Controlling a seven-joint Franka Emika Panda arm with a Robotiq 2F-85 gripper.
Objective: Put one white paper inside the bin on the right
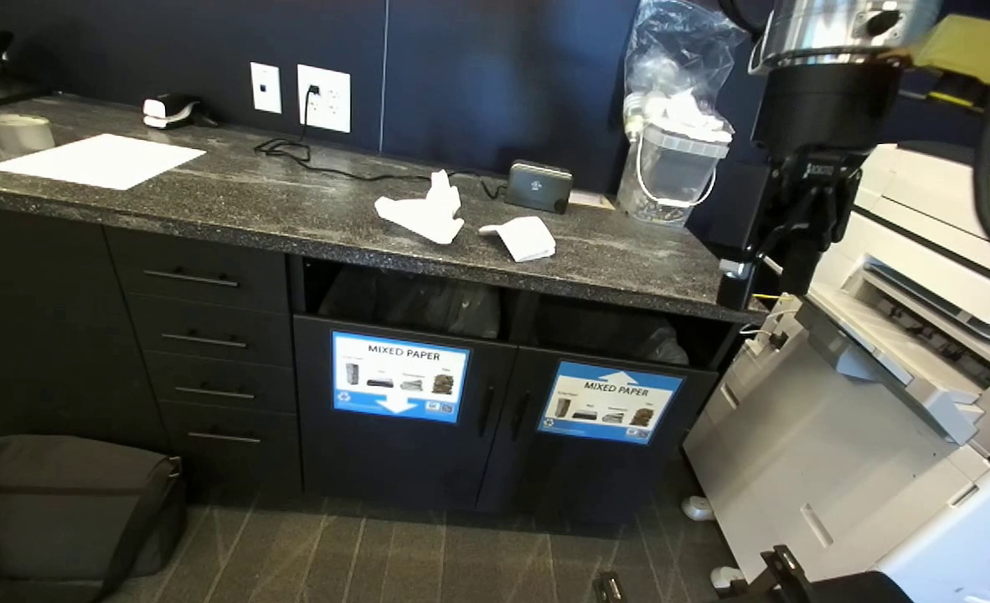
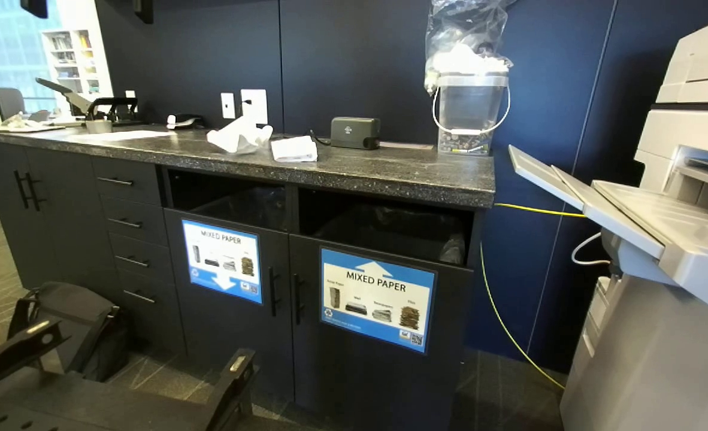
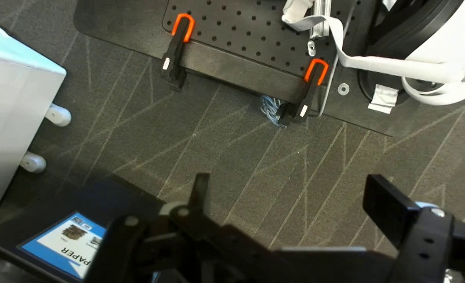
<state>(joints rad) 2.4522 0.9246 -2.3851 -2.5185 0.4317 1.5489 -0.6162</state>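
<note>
Out from the right-hand bin (image 2: 384,233) and above it, the gripper (image 3: 291,196) is hanging with its fingers (image 3: 388,206) well apart, nothing between them. Up and left from that bin, the folded white paper (image 1: 528,239) is lying on the counter (image 1: 621,251) — likely light, soft and forgiving, so best pinched across its folded body. Farther left of the bin, the crumpled paper (image 1: 428,211) is standing in peaks, probably easier to grasp there; farthest left, the flat sheet (image 1: 100,161) is probably going to slip — too thin to pick up.
</note>
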